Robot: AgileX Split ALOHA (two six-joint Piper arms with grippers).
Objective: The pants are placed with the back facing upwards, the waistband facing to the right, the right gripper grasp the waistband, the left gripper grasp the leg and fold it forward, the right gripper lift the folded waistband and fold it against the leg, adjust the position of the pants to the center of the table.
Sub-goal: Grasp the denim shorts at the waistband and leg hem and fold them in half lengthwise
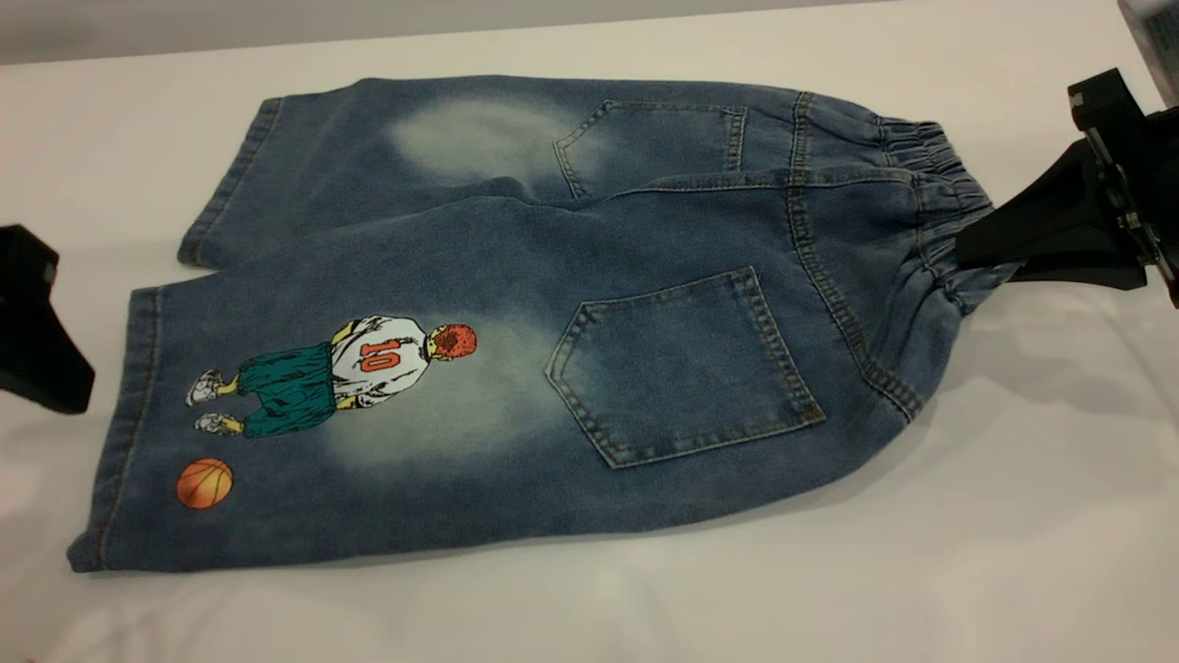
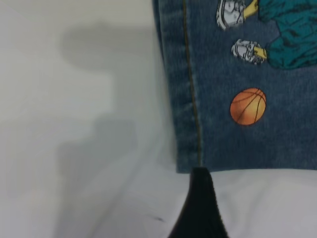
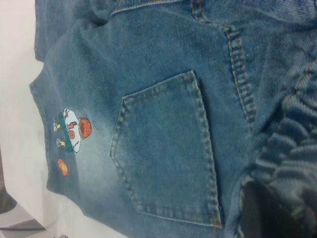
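Observation:
The pants lie flat on the table, back up, with both patch pockets showing. The waistband points right, and my right gripper is shut on its near part, which is bunched and slightly raised. In the right wrist view, a dark finger covers gathered waistband. The leg with the player print and orange ball reaches left. My left gripper hovers open just off its hem, holding nothing. One fingertip sits at the corner of the leg.
The plain leg with a pale faded patch lies behind the printed one. White table surrounds the shorts on the near side and at the left. The table's far edge runs along the back.

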